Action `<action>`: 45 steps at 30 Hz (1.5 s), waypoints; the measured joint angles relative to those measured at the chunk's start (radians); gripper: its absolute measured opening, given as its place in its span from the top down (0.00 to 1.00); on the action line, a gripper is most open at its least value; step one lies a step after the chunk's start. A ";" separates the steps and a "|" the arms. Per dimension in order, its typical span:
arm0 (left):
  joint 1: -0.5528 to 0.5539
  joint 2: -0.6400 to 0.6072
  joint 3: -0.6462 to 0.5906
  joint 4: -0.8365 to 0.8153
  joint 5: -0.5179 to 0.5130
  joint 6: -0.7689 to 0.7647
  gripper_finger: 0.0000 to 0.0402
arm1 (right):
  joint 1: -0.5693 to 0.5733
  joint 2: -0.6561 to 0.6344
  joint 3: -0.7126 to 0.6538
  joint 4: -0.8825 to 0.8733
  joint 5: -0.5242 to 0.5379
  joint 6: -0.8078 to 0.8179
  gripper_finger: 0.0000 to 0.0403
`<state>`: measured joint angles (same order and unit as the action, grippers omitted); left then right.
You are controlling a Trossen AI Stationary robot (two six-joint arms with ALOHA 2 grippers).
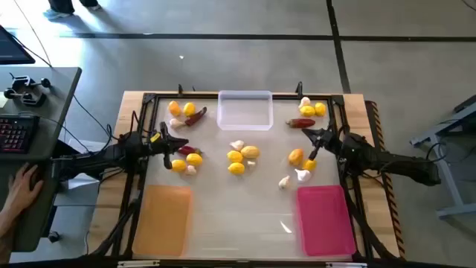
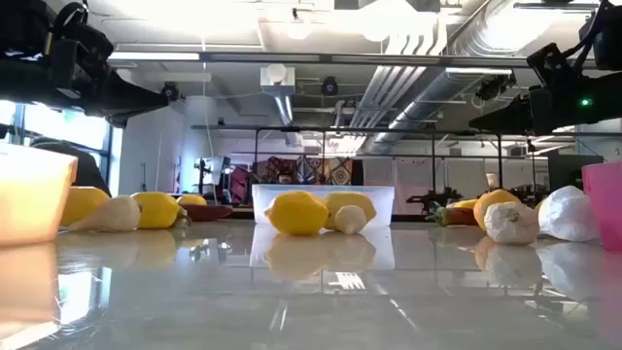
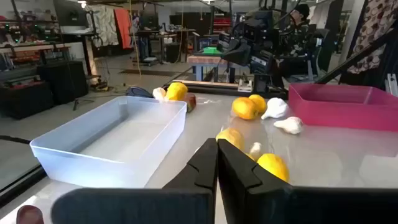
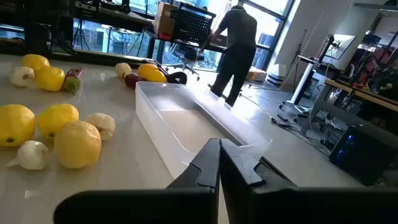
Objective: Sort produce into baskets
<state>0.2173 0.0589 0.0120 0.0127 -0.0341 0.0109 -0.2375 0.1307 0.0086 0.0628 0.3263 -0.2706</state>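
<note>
While both arms are held level well above it, the shiny white desk [image 1: 223,223] holds three trays and lots of small food. The clear tray [image 1: 245,110] sits at the far edge in the middle. The orange tray [image 1: 163,219] lies at the near left, and the pink tray [image 1: 324,219] lies at the near right. All three trays have nothing in them.

The left end effector [image 1: 163,139] is over the left side of the desk, with its two dark fingers [image 3: 205,168] pressed together and holding nothing. The right end effector [image 1: 317,141] is over the right side, and its fingers [image 4: 211,163] are pressed together too, holding nothing.

Three lemons [image 1: 243,155] sit in the middle of the desk with a garlic bulb [image 1: 237,145] just beside them. More lemons [image 1: 187,159] lie near the left end effector. A dark red chili [image 1: 195,117] rests by the far left lemons [image 1: 182,109], and another chili [image 1: 301,123] lies near the far right lemons [image 1: 313,110]. Two garlic bulbs [image 1: 294,178] lie just past the pink tray, near an orange-yellow lemon [image 1: 296,155].

A person's hand [image 1: 21,186] shows at the left edge, well apart from the desk.
</note>
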 joint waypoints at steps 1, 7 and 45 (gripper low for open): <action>0.000 0.000 0.000 0.000 0.000 0.000 1.00 | 0.000 0.000 0.000 0.000 0.000 0.000 1.00; 0.000 0.000 0.000 0.000 0.000 0.000 1.00 | 0.000 0.000 0.000 0.000 0.000 0.000 1.00; -0.043 0.000 0.000 0.000 0.000 0.000 1.00 | 0.000 0.000 0.000 0.000 0.000 0.000 1.00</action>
<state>0.1745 0.0586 0.0120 0.0124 -0.0338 0.0109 -0.2375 0.1309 0.0088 0.0628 0.3262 -0.2706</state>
